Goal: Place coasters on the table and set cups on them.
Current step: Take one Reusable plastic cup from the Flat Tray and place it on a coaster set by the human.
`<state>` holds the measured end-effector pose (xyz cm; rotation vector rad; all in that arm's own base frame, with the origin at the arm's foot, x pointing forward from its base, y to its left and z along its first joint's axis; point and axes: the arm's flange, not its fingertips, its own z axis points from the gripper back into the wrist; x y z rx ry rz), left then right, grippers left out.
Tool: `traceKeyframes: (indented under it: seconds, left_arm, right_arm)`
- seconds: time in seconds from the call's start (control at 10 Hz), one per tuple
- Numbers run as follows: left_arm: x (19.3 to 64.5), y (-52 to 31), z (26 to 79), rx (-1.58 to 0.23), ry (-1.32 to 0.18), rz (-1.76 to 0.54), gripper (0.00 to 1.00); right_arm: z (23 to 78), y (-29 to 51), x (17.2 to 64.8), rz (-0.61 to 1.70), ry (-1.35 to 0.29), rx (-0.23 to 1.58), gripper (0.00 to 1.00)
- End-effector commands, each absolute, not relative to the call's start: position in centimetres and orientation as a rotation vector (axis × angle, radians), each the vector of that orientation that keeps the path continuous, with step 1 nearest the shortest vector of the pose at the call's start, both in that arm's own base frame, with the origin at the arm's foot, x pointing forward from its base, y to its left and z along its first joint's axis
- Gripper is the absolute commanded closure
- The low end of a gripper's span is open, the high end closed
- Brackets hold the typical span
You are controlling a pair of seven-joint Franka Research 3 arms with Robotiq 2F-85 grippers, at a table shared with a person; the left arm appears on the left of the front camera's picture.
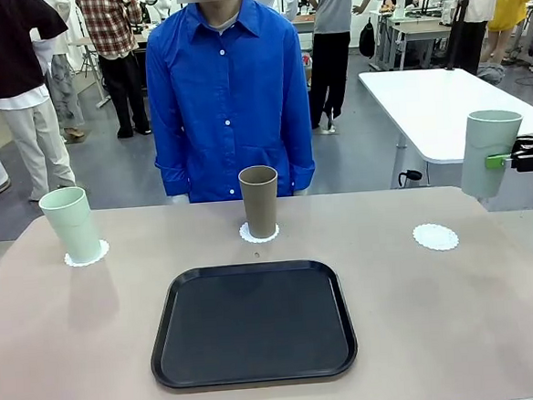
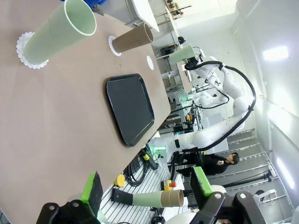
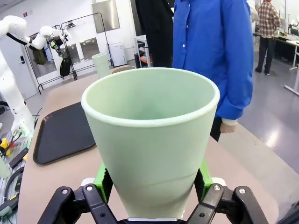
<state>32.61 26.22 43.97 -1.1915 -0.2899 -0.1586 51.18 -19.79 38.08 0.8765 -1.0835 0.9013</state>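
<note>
Green pads of the right end effector press against the lower sides of a mint cup, pinching it upright and clear of the desk; from the front that cup hangs at the far right edge, above and just beyond the one bare coaster. The left end effector stands spread, with nothing between its fingers, well back from the work.

Outward from there, the brown cup stands on the middle coaster and the other mint cup on the left coaster. A black tray lies empty near the front edge, and a person in a blue shirt stands at the far side.

By my judgement this is the last placement: two cups are set, the third is in transit. The next move calls for bringing it inward over the bare coaster, lowering it level and centred, then letting go.

No brand, label or writing can be read on any of these things.
</note>
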Motion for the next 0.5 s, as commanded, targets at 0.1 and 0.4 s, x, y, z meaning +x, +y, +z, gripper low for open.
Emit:
traceKeyframes:
  seconds: [0.1,0.4]
  left_arm:
    - [32.5,26.2,44.1,-1.191,-0.3,-0.146,0.0]
    - [32.5,26.2,44.1,-1.191,-0.3,-0.146,0.0]
  right_arm:
    - [36.9,-18.5,51.0,1.04,-1.045,0.882,0.15]
    - [34.9,-16.3,51.9,1.252,-1.018,1.002,0.15]
